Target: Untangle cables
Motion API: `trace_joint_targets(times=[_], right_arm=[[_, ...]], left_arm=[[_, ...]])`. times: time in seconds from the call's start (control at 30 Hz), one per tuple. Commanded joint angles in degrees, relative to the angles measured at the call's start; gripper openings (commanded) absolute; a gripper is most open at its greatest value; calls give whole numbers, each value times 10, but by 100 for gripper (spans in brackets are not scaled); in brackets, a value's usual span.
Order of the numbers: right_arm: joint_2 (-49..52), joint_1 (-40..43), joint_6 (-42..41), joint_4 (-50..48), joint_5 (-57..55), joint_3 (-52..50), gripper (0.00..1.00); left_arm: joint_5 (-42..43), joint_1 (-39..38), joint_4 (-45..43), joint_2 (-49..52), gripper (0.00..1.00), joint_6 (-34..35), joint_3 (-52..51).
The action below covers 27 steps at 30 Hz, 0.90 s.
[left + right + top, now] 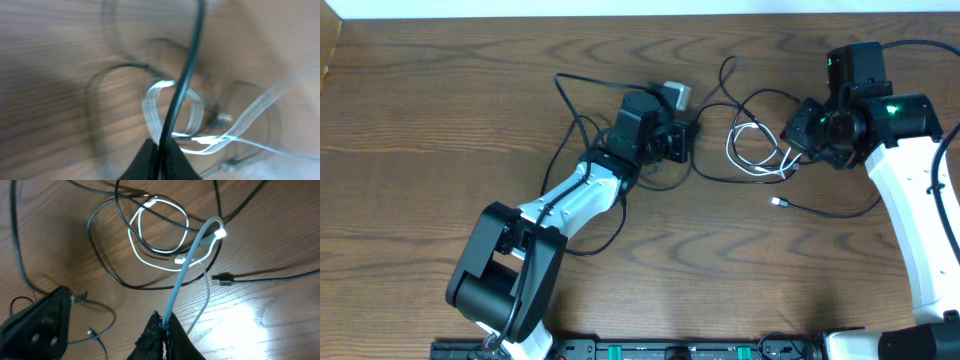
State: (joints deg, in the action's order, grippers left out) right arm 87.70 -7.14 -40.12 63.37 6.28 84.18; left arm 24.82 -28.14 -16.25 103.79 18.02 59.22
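Worktop: brown wood-grain worktop. The whole mess sits in its far half, from the middle out toward the right edge.
Black stuff: thin black cables sprawled in big loose loops, crossing each other and running under and over the white one.
Left hand: left hand, around the middle of the far half. It's clamped right down on one black cable, which runs straight out from the fingertips. That view is pretty blurry, tbh.
Right hand: right hand, nearer the right edge, fully closed on a strand of the white one.
White one: short white cable, coiled between the two hands with black loops passing through the coil.
Plug: small black plug end lying loose just beside the coil, toward the near edge.
What could go wrong: if both hands pull apart now, I reckon the threaded loops cinch into a tighter knot. The cords are thin too, so one could slide out of a pinch. That loose plug could snag in the coil.
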Motion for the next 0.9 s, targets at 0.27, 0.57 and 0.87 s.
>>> trace_joint_targets(times=[0.27,0.57,0.87], right_arm=[[-94,-3,-40,-154,76,-2,1],[-219,46,-98,-311,-24,-1,2],[-279,124,-100,-263,-134,0,2]], left_arm=[[-260,9,178,3,24,-3,0],[-259,9,239,3,93,-3,0],[-259,9,242,-5,93,-14,0]])
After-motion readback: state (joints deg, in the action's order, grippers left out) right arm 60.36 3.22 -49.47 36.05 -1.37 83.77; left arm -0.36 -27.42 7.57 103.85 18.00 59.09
